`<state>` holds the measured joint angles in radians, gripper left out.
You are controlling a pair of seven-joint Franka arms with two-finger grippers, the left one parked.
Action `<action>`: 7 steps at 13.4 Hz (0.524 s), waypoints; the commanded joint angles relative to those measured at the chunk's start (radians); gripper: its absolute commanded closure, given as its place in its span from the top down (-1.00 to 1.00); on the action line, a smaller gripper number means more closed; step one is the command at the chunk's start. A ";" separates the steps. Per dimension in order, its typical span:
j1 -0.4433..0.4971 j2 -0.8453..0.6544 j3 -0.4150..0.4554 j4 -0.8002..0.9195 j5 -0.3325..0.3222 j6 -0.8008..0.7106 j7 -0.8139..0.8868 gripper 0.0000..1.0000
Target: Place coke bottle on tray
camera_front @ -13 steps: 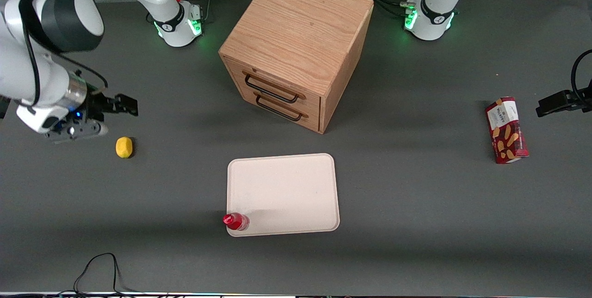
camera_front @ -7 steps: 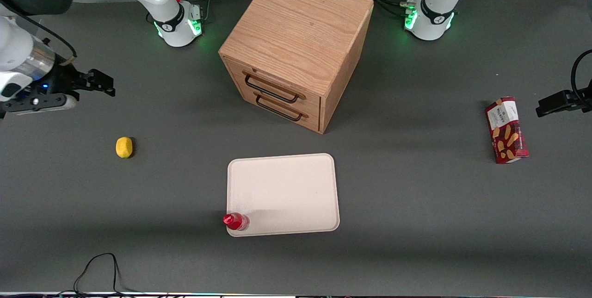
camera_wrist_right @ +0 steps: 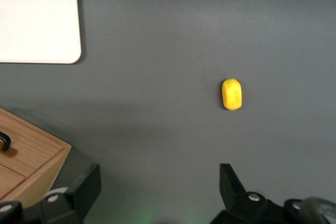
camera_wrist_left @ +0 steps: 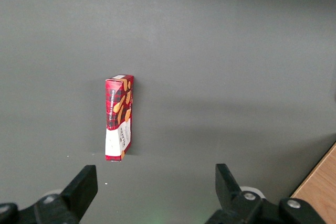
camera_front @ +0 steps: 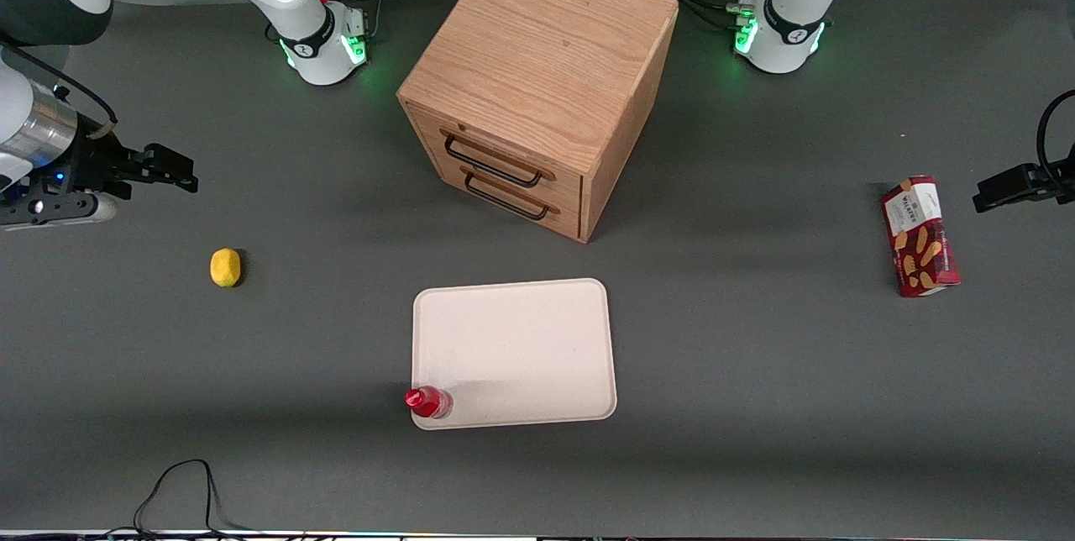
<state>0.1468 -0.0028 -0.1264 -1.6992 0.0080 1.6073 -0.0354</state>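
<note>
The small red coke bottle (camera_front: 428, 401) stands, seemingly upright, on a corner of the cream-white rectangular tray (camera_front: 514, 339). The hand (camera_front: 172, 170), spread and empty, hovers well apart above the grey table (camera_front: 756, 356).

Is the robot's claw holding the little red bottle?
No, the coke bottle stands on a corner of the tray, while the open, empty gripper hangs far away, toward the working arm's end.

The red snack box (camera_front: 919, 236) has a white label at one end with the word "WALKERS" on it; the smaller print under that word is too tiny to read; the same box (camera_wrist_left: 119, 117) in the left wrist view shows only blurry marks; no other words can be read.
</note>
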 commanded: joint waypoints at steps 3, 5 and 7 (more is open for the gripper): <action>0.016 0.067 -0.004 0.102 0.033 -0.030 -0.002 1.00; 0.092 0.078 -0.059 0.105 0.033 -0.030 0.003 1.00; 0.129 0.078 -0.084 0.105 0.035 -0.030 0.002 1.00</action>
<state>0.2340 0.0565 -0.1700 -1.6306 0.0257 1.6045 -0.0352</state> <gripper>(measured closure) 0.000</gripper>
